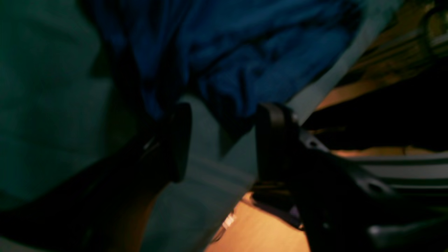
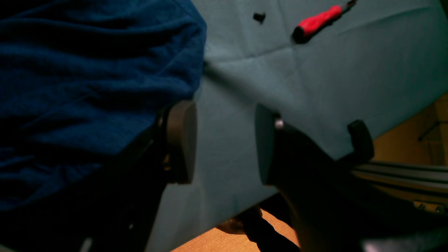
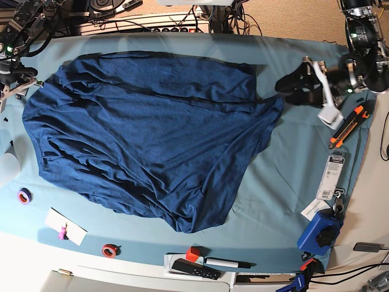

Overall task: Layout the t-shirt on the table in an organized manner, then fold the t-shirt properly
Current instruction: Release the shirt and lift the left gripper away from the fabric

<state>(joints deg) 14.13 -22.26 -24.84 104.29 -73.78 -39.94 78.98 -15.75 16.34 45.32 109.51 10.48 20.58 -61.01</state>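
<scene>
The counter (image 3: pixel 285 201) has bare teal margin right of the t-shirt (image 3: pixel 152 134), which lies spread and wrinkled across its centre. The left claw (image 1: pixel 222 140) stands open and empty at the shirt's edge. The right claw (image 2: pixel 225 143) is open, empty, beside the fabric. Only the right wrist view shows a red-handled screwdriver (image 2: pixel 316 21).

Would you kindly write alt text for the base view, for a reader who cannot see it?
A dark blue t-shirt lies spread but wrinkled across a table covered in teal cloth. The left gripper hovers open at the shirt's right edge, and the right arm sits at the far left corner. Small tools and tape rolls line the table's edges.
</scene>
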